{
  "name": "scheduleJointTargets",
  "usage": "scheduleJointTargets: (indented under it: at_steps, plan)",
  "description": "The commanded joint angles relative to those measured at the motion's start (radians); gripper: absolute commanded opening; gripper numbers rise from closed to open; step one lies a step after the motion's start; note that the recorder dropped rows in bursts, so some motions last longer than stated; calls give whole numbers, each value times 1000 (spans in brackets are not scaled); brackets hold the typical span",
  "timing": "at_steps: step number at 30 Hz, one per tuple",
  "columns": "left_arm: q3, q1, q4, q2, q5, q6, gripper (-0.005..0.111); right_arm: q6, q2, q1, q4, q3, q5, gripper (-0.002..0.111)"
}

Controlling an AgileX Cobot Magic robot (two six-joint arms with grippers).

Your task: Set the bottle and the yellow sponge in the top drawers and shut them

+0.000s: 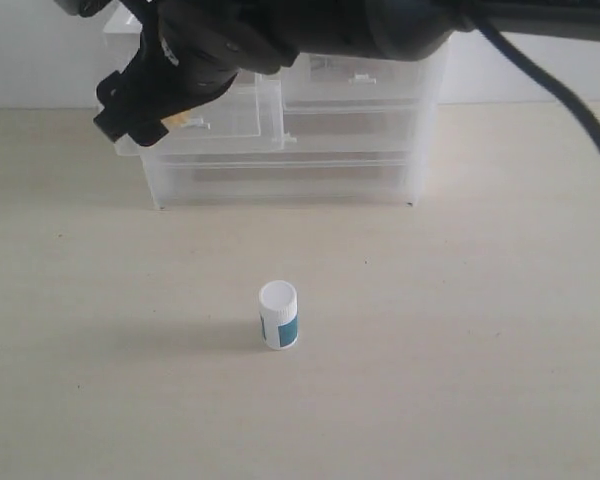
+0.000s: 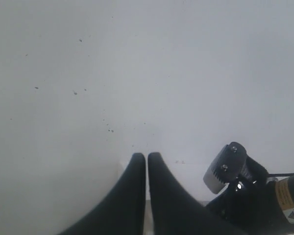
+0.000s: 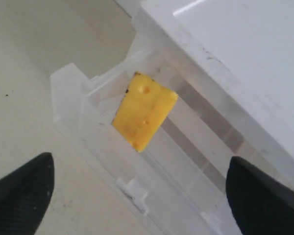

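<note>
The white bottle [image 1: 278, 316] with a teal label stands upright on the table, in front of the cabinet and apart from both grippers. The yellow sponge [image 3: 144, 111] lies inside the left top drawer [image 1: 225, 125], which is pulled out; only a sliver of the sponge [image 1: 180, 121] shows in the exterior view. My right gripper [image 3: 139, 166] hovers open above that drawer's front edge and holds nothing. The same gripper [image 1: 130, 110] reaches across from the upper right. The right top drawer [image 1: 355, 80] sits pushed in. My left gripper [image 2: 146, 155] is shut and empty, facing a white wall.
The white cabinet [image 1: 290, 180] stands at the table's back with two full-width drawers below the top pair. The right arm's black body and cable [image 1: 560, 90] span the top of the scene. Part of the right arm [image 2: 255, 191] shows beside the left gripper.
</note>
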Motion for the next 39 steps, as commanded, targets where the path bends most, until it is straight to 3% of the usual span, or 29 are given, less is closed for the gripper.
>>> scheduleJointTargets:
  at_steps: [1,6,8,13,20,27,30,36,39]
  plan:
    - [4,2,-3,-3,-7,7,4,-16,38,-15,-6,-1,-94,89]
    - [4,2,-3,-3,-7,7,4,-44,74,-54,-3,0,-68,86]
    - [4,2,-3,-3,-7,7,4,-84,77,-54,8,0,-50,74]
    - [4,2,-3,-3,-7,7,4,-193,63,-13,24,0,8,0]
    - [4,2,-3,-3,-6,16,4,-215,-4,93,24,0,231,2]
    - [4,2,-3,-3,-9,16,4,-196,-29,114,14,0,360,3]
    - [4,2,-3,-3,-9,16,4,-160,-21,114,4,0,347,17]
    - [4,2,-3,-3,-9,16,4,-153,-21,114,4,0,377,70]
    - [4,2,-3,-3,-9,16,4,-153,-45,116,33,0,392,85]
